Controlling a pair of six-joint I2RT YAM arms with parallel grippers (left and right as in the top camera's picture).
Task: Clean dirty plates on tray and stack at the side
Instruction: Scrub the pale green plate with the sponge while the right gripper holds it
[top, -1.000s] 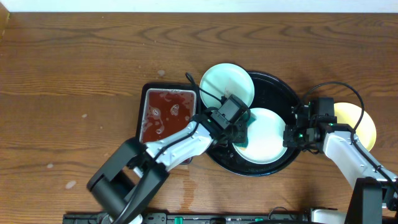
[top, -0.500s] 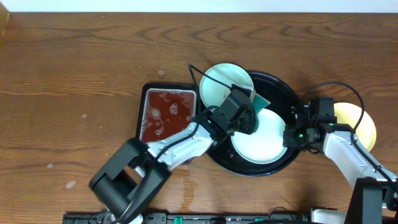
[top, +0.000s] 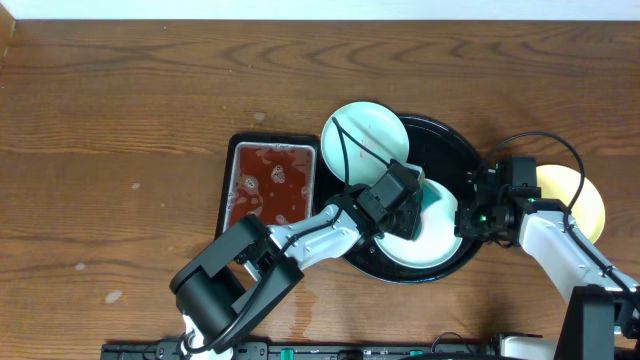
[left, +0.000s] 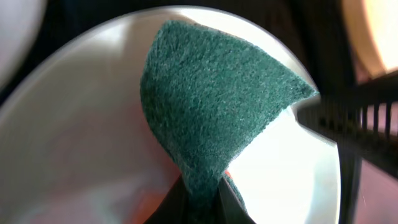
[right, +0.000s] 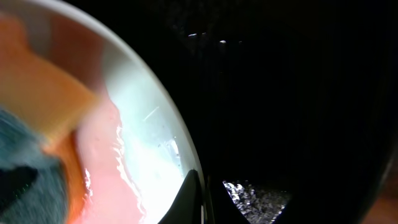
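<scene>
The white plate (top: 432, 232) lies on the large black tray (top: 440, 145), and the mint-blue plate (top: 362, 135) overlaps the tray's left rim. The pale yellow plate (top: 585, 200) lies on the table to the right of the tray. My left gripper (top: 418, 200) is shut on a green scouring pad (left: 211, 106) and presses it on the white plate (left: 81, 143). My right gripper (top: 462, 222) is shut on the white plate's right rim (right: 180, 149). Reddish smears show on the white plate in the right wrist view.
A small rectangular black tray of red liquid (top: 270, 182) stands left of the round tray. Bare wooden table lies to the left and at the back. A black cable arches over the yellow plate.
My left gripper has swept the green pad across the white plate, from its left side up and then to its right half. The right arm has stayed still.
</scene>
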